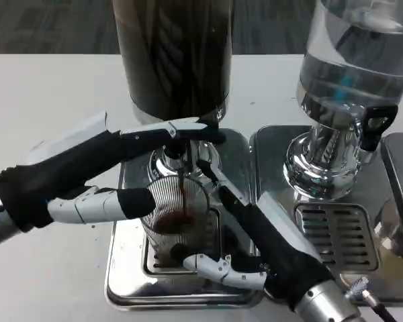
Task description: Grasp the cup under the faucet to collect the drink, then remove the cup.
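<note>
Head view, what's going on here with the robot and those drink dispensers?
The robot is filling a clear ribbed cup at the dark drink dispenser. Its right hand holds the cup under the faucet, while its left hand reaches to the tap lever. A thin dark stream is running, and a little drink has pooled at the cup's bottom. The cup sits over the metal drip tray. A second dispenser, holding clear liquid, stands untouched to the right.

Count: 2 drink dispensers, one dark-liquid tank (171,54) and one clear-liquid tank (359,60), 3 shiny steel drip trays (121,268) (275,144), 1 ribbed clear plastic cup (178,215), 2 robot hands, left (114,174) and right (255,248), on 1 white desk (47,94).
</note>
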### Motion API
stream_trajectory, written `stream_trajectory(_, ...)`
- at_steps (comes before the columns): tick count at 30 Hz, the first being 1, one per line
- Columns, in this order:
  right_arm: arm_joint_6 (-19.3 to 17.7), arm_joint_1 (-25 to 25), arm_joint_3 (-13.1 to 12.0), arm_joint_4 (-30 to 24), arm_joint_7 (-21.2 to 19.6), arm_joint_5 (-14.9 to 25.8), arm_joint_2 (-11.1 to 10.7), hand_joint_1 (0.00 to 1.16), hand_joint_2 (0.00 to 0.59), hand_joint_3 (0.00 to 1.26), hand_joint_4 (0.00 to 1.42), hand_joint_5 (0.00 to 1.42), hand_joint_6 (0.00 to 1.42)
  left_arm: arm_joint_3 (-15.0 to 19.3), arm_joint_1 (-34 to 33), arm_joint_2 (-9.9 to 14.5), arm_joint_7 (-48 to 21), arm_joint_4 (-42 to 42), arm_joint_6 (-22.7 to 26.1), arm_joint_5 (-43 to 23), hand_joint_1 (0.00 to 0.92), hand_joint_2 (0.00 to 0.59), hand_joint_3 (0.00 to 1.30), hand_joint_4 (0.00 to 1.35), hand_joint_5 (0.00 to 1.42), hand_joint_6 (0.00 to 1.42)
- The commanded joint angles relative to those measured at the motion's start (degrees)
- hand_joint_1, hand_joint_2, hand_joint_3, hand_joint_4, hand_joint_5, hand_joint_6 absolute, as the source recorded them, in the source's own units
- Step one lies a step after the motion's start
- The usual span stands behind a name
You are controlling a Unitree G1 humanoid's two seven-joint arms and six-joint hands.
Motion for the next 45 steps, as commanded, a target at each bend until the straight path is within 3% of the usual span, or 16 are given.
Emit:
stream_trajectory(1, -0.4, -1.3, 0.5, 1.4, -0.9, -0.5, 0.6, 0.6, 0.194, 0.0, 0.0, 0.0, 0.03, -0.6, 1.2, 0.7, -1.1, -1.3, 0.5, -0.5, 0.0, 0.076, 0.21, 0.1, 0.11, 0.04)
stream_trajectory(24, 0.5, -4.3, 1.2, 4.4, -1.7, -1.7, 2.2, 0.59, 0.21, 0.0, 0.0, 0.0, 0.03, -0.3, 1.8, 0.7, -0.1, -1.8, 0.8, -0.4, 0.0, 0.078, 0.21, 0.11, 0.12, 0.04)
stream_trajectory(33, 0.8, -4.6, 1.2, 4.7, -1.6, -1.6, 2.5, 0.59, 0.21, 0.0, 0.0, 0.0, 0.03, 2.3, 3.5, 0.3, 3.5, -2.5, 0.7, -0.3, 0.0, 0.074, 0.19, 0.1, 0.12, 0.04)
stream_trajectory(45, 0.0, -5.8, 0.9, 6.5, -2.0, -1.5, 2.7, 0.59, 0.21, 0.0, 0.0, 0.0, 0.03, 8.7, 6.9, -1.5, 12.5, -3.3, -1.1, 3.6, 0.0, 0.067, 0.18, 0.1, 0.12, 0.06)
